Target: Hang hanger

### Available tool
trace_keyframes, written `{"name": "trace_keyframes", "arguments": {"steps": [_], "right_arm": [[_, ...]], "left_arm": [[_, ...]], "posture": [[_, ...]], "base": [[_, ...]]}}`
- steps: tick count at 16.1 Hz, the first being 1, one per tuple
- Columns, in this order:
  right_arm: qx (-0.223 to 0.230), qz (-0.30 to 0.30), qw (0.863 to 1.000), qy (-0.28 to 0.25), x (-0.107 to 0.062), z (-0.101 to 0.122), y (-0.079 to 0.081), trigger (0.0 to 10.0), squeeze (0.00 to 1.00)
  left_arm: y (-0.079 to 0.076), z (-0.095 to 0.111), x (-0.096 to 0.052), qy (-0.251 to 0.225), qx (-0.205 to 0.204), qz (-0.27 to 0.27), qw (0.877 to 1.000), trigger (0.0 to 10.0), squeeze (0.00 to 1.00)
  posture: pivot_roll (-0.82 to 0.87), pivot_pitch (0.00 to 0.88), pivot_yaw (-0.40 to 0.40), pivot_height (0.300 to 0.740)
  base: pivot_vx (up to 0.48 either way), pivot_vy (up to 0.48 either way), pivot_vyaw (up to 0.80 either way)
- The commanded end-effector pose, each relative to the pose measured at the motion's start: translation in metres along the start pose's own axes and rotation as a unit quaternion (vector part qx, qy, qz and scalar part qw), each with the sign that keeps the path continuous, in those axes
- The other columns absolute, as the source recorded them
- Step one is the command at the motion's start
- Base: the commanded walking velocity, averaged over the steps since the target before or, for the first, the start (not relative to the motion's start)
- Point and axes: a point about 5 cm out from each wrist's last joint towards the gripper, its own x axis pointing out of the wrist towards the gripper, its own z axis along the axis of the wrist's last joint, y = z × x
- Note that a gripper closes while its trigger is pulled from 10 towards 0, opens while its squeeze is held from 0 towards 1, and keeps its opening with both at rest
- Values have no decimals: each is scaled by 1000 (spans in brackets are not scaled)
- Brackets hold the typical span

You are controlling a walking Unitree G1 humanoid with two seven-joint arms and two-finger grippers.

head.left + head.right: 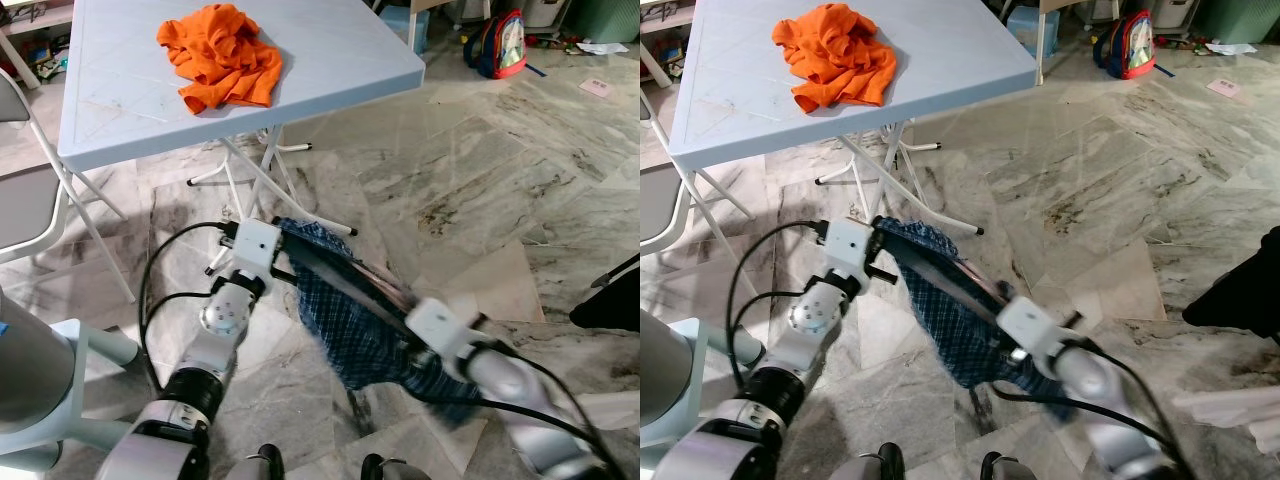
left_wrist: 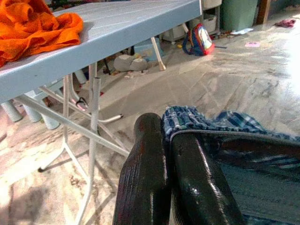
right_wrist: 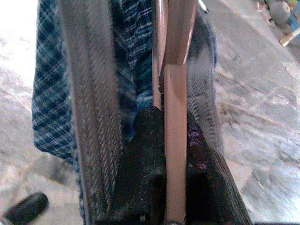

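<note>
A brown hanger point(image 3: 174, 89) carries a blue plaid garment point(image 1: 350, 335) and is held low over the marble floor between my two arms. My left gripper point(image 1: 287, 238) is shut on the plaid garment's waistband, where its black fingers point(image 2: 150, 173) pinch the edge of the cloth point(image 2: 187, 117). My right gripper point(image 1: 402, 305) is shut on the hanger, the brown bar running between its black fingers point(image 3: 202, 159). The garment hangs below the bar, in front of my feet.
A pale blue folding table point(image 1: 340, 60) stands ahead to the left with an orange cloth point(image 1: 222, 55) on it. A grey chair point(image 1: 20, 210) is at the far left. A backpack point(image 1: 500, 45) and clutter lie at the back right. A dark object point(image 1: 612, 295) sits at the right edge.
</note>
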Motion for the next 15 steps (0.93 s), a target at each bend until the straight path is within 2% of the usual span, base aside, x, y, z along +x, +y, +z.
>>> {"name": "trace_keyframes", "arguments": {"steps": [1, 2, 4, 6, 11, 13, 15], "right_arm": [[2, 3, 1000, 14, -9, -12, -8, 10000, 0], [-3, 2, 1000, 22, -17, -19, -16, 10000, 0], [-4, 21, 1000, 4, -31, -22, -25, 10000, 0], [-10, 48, 999, -5, -44, -23, -29, 10000, 0], [-9, 171, 985, 13, -79, -35, -21, 10000, 0], [0, 184, 983, 10, -86, -34, -23, 10000, 0], [17, 174, 985, 3, -93, -32, -33, 10000, 0]], "left_arm": [[13, -1, 0, 9, 6, 26, 1000, 0, 0], [16, -2, 0, 15, 8, 31, 999, 0, 0], [19, -4, 0, 24, 11, 35, 999, 0, 0], [21, -6, 0, 31, 11, 39, 999, 0, 0], [24, -7, 1, 43, 6, 44, 998, 0, 0], [24, -9, 0, 46, 4, 44, 998, 0, 0], [23, -13, -2, 55, -4, 45, 997, 0, 0]], "posture": [[-41, 235, 54, 740], [-43, 236, 56, 740], [-45, 237, 58, 740], [-47, 238, 62, 740], [-51, 239, 66, 740], [-52, 238, 66, 740], [-52, 236, 67, 740]], "base": [[0, 0, 0], [0, 0, 0], [0, 0, 0], [0, 0, 0], [0, 0, 0], [0, 0, 0], [0, 0, 0]]}}
